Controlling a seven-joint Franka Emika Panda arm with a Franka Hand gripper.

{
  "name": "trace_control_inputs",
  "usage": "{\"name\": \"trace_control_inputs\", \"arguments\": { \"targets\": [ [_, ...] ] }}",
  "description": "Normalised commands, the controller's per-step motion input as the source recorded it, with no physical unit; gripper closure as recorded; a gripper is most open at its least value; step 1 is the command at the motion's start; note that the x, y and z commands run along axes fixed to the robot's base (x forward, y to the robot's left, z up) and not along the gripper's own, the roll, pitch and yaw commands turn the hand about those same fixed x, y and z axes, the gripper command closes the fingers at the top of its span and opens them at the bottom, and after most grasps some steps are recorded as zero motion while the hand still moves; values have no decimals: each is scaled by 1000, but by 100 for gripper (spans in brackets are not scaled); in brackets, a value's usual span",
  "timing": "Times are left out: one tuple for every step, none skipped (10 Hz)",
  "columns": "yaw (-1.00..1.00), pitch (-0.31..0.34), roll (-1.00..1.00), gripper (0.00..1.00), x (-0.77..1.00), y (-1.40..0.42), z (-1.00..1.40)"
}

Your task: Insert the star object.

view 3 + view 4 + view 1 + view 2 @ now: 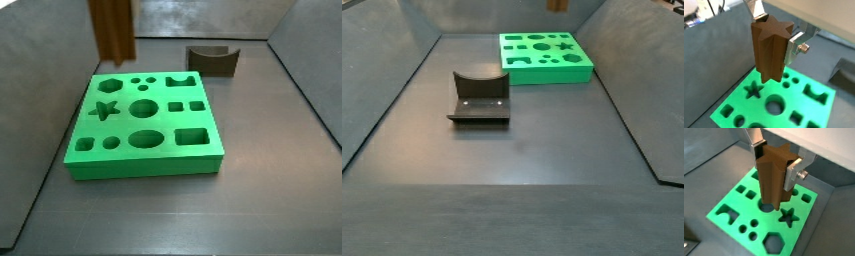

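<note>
My gripper (776,32) is shut on the star object (769,50), a tall reddish-brown peg with a star-shaped top. The silver fingers (794,46) clamp its upper sides; both wrist views show this, with the gripper (774,163) round the peg (771,183). The peg hangs upright above the green board (734,107), its lower end clear of the surface. The star hole (751,91) lies open beside the peg's lower end, and it also shows in a wrist view (787,216). In a side view the peg (114,28) hangs over the board's far left corner (100,80); the gripper is out of frame there.
The green board (144,150) holds several other holes, among them round, square and hexagonal ones. The dark fixture (480,97) with a curved notch stands on the grey floor apart from the board (549,72); it also shows in a side view (211,60). Grey walls ring the floor.
</note>
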Motion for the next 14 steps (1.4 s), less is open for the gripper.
{"name": "trace_control_inputs", "arguments": {
  "targets": [
    [-123, -234, 139, 100, -77, -549, -823],
    [-83, -214, 177, 100, -37, -406, -769],
    [-54, -86, 203, 100, -117, 0, -754],
    [-11, -60, 217, 100, -271, 77, -577],
    [0, -69, 126, 100, -246, 60, -600],
    [0, -83, 97, 100, -291, 60, -577],
    [0, -80, 0, 100, -220, 26, -471],
    [0, -36, 0, 100, -140, 34, -437],
    [0, -23, 0, 100, -77, 9, -420],
    [0, -11, 0, 100, 0, 0, -426],
    [0, 0, 20, 100, 6, 0, -434],
    [94, 34, 223, 100, 186, 0, -503],
    [171, 40, 271, 100, 169, 0, -529],
    [194, 0, 213, 100, 123, 0, -671]
  ]
}}
